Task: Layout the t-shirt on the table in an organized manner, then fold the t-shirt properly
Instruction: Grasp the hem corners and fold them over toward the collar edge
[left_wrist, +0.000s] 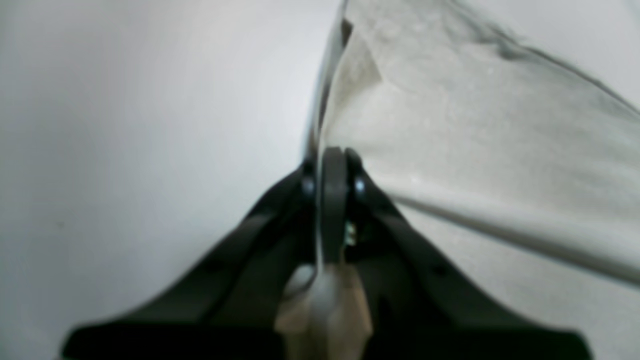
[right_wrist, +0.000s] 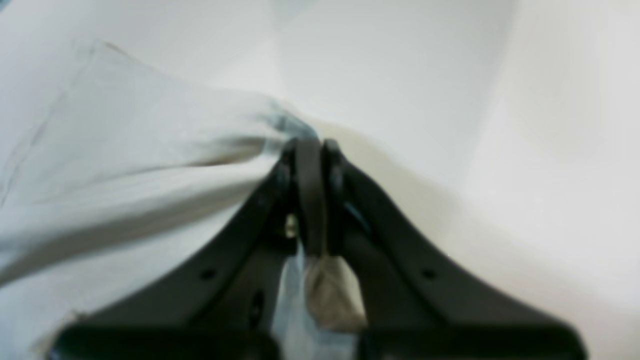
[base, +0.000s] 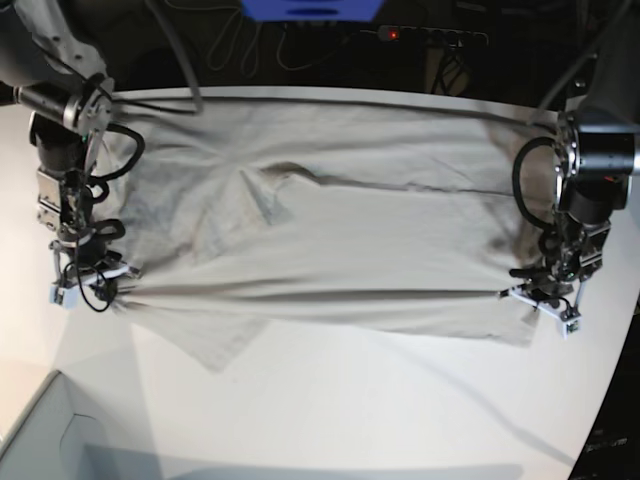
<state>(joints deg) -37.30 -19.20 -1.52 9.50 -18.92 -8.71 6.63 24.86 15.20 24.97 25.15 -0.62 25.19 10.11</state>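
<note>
Base view shows the shirt (base: 330, 240) spread wide across the table (base: 380, 410), its front edge pulled into a taut fold line between the two arms. Left gripper (left_wrist: 332, 165) and right gripper (right_wrist: 310, 150) are each clamped on cloth at opposite ends of that line. To fold cleanly, I judge both should lift level, keep even tension and travel together.

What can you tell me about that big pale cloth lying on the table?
It is the t-shirt, light beige-grey soft cloth, spread sideways across the white table with creases near its middle. One short sleeve pokes out at its lower edge. The right gripper and left gripper each pinch an opposite end with jaws closed, pulling a taut fold line between them.
</note>
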